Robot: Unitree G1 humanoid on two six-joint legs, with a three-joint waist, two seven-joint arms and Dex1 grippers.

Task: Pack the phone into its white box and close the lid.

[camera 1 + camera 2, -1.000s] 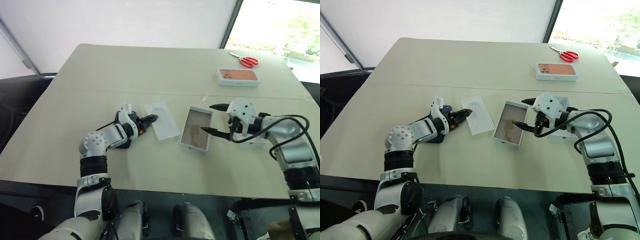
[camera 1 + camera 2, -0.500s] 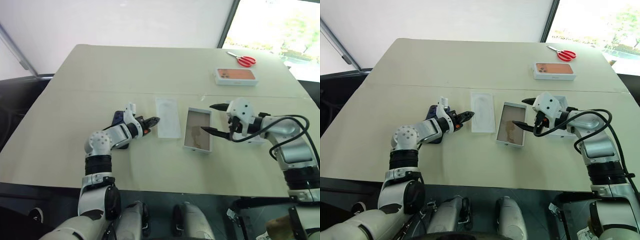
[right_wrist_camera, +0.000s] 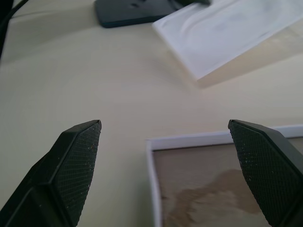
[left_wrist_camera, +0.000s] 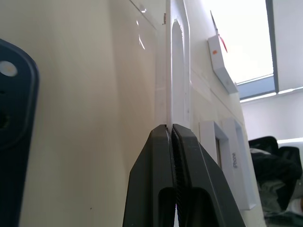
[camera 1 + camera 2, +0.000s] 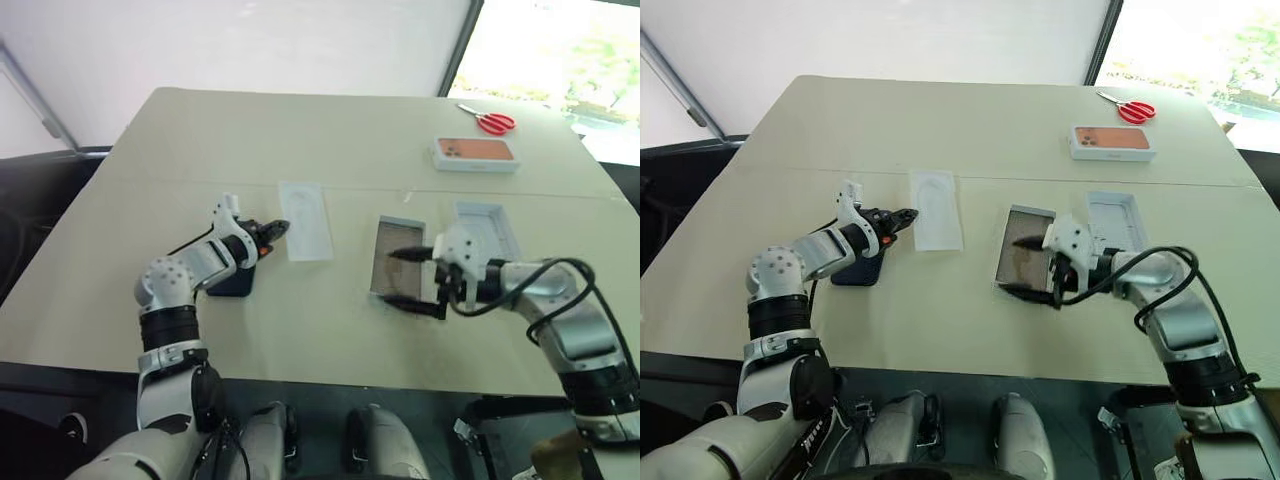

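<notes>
The arms are silver-grey with round joints and black bands. Black cables run along each forearm. Each end effector has two black textured fingers [image 3: 71,165].

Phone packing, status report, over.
Left gripper shut on white insert. Right gripper open at white box. Phone on table, unpacked. Nothing blocking.

phone [image 5: 858,270] left of insert [image 5: 936,208], white box [image 5: 1025,261] right, lid [image 5: 1112,222] beyond

White box [image 5: 1026,258]: matt cardboard, brownish paper floor. Phone [image 5: 858,270]: smooth glossy. Table [image 5: 940,130]: matt beige.
</notes>
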